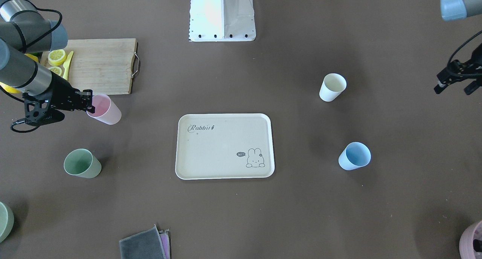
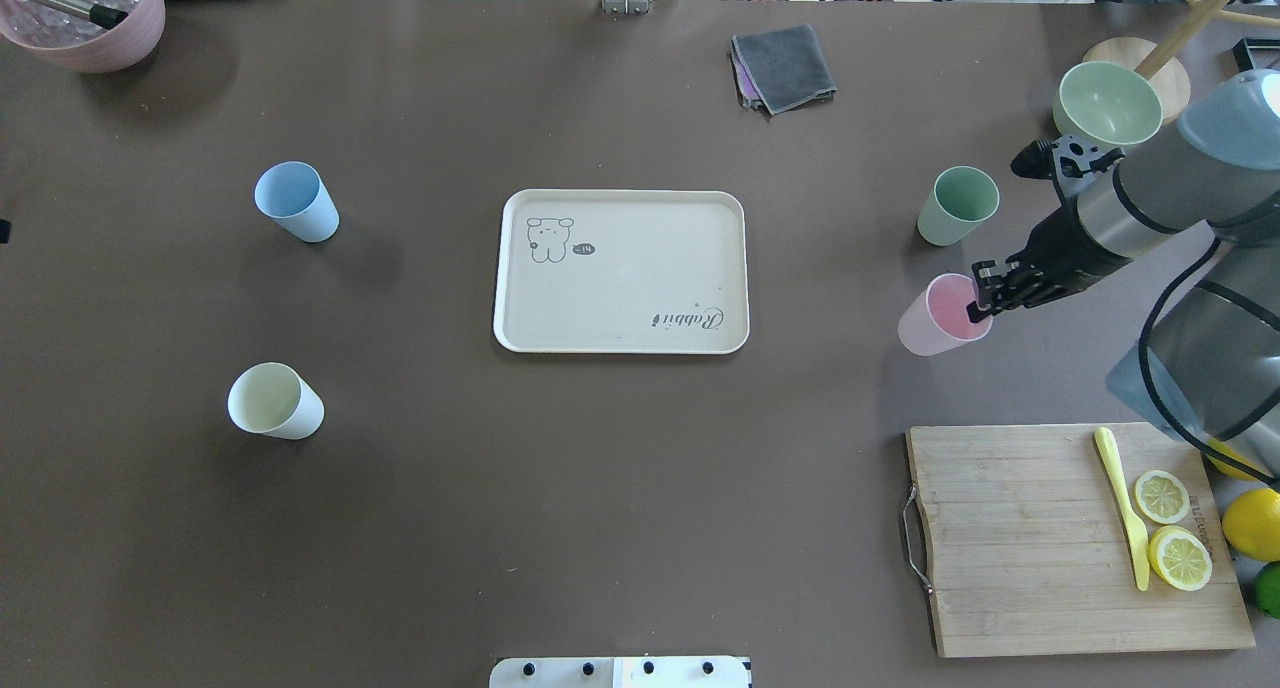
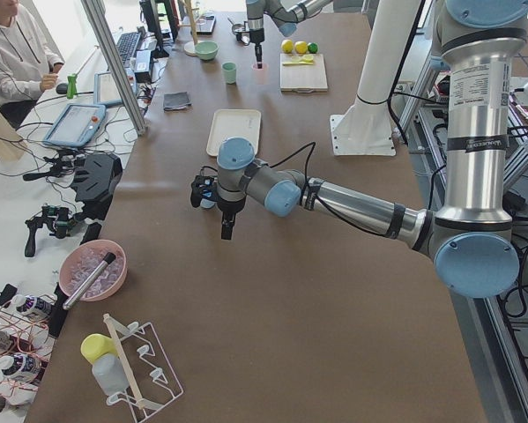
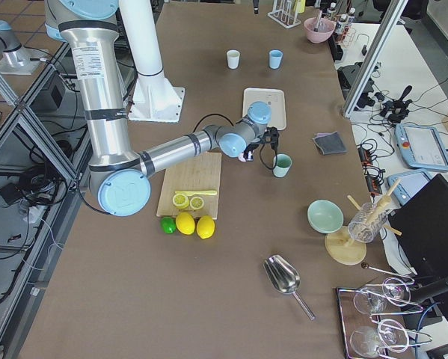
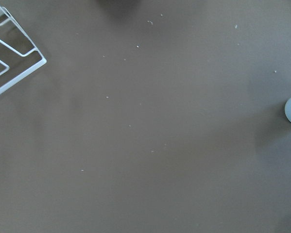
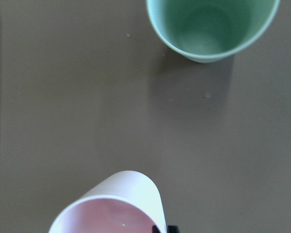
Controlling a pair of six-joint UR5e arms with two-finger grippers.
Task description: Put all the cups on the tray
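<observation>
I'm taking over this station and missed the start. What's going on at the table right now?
The right arm's end effector is at the rim of the pastel pink matte tumbler, which is clamped. The sage green tumbler, cream-white tumbler and light blue tumbler stand on the brown table. None is on the flat cream rectangular tray, which is bare. The left arm's end effector hangs open, holding nothing.
</observation>
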